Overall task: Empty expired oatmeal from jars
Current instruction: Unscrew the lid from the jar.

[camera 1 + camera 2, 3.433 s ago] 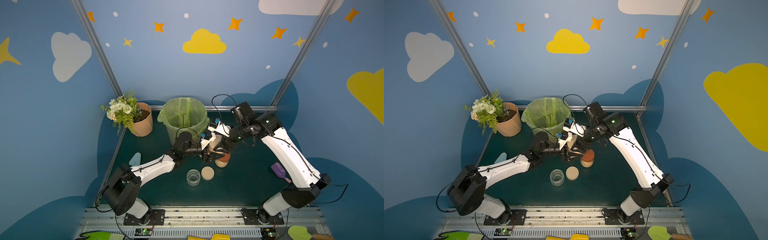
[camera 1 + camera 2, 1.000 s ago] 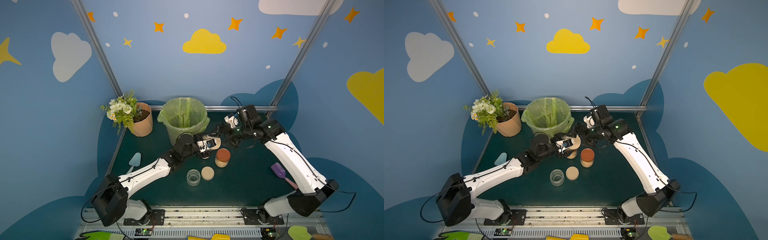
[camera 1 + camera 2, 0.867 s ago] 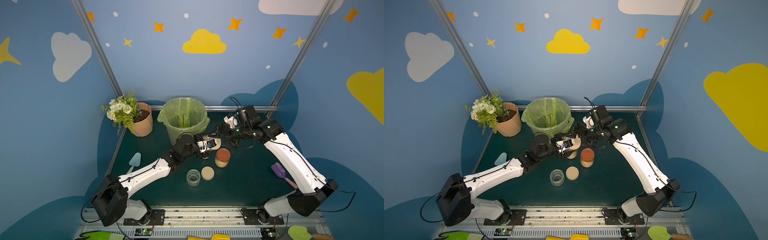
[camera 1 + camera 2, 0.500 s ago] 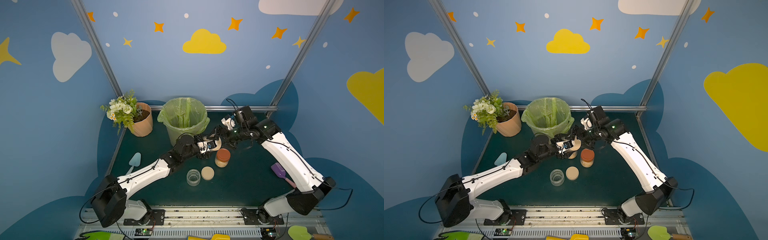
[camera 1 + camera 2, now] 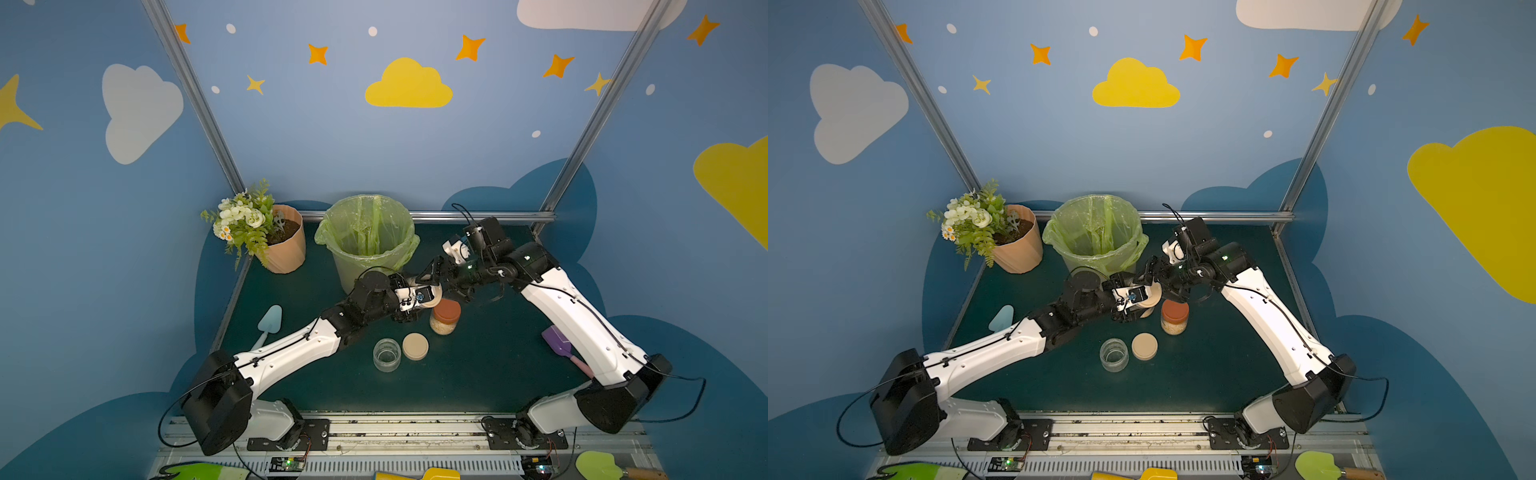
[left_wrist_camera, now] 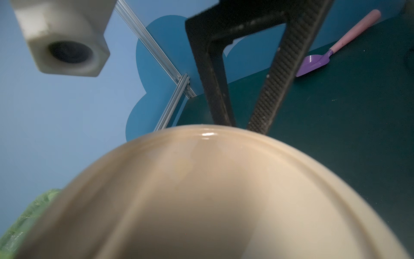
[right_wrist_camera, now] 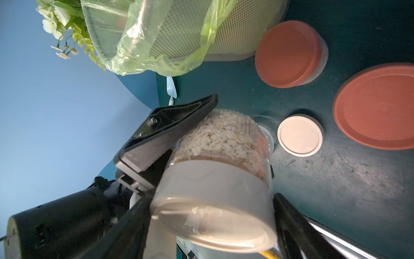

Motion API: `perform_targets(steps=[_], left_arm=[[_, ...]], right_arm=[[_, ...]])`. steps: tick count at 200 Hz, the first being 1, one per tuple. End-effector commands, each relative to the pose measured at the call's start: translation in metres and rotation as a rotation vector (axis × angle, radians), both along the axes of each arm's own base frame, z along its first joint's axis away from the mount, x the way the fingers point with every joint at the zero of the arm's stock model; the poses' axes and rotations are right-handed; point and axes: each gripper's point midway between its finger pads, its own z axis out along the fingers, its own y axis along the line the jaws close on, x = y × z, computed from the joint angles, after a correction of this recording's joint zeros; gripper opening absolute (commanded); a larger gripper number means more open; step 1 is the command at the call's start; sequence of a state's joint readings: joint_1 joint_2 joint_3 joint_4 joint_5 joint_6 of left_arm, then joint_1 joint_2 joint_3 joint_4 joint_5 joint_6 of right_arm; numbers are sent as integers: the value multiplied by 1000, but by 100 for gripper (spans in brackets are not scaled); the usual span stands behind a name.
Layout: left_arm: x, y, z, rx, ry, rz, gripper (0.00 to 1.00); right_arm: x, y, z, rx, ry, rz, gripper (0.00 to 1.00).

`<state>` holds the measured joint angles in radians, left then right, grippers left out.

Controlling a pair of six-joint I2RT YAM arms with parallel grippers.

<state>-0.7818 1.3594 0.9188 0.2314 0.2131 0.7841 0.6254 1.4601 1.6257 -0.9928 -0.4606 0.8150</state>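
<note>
Oatmeal (image 7: 220, 136) fills the jar (image 7: 251, 134), held aloft and tilted just beside the bin (image 5: 368, 237). We judge it smooth, breakable, fairly weighty glass. The left gripper (image 5: 417, 303) clamps its body and the right gripper (image 5: 438, 274) pinches the beige lid (image 7: 215, 197) at its rim.

Looking down from high above the near edge toward the far side in both top views, over the whole tabletop (image 5: 478, 374) (image 5: 1204, 374). From the left wrist, facing right, almost against a beige lid (image 6: 224, 190). From the right wrist, facing left, close on that lid and its jar (image 7: 224, 136).
</note>
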Motion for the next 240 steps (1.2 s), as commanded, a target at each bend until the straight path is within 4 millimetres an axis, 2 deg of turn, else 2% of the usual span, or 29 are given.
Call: perform_targets(steps=[1,61,100,117,148,204,240], left_arm=[[-4,-1,86,-278,-60,-21,6],[-14,13,110,-415,29,-97,5],[-14,20,111,-432,54,-109,5],[-16,20,113,-436,61,-119,5],[-18,19,111,-440,77,-131,5],[-29,19,112,-443,107,-173,5],[-36,19,110,-437,124,-195,4]], right_arm=[[-25,1,-6,-18,-8,121,81],[-30,5,-3,-5,-69,246,79],[-36,9,4,23,-134,357,80],[-36,7,5,-18,-157,386,81],[-26,0,16,-66,-247,375,85],[-1,-8,29,-153,-396,394,86],[3,-6,35,-157,-457,470,86]])
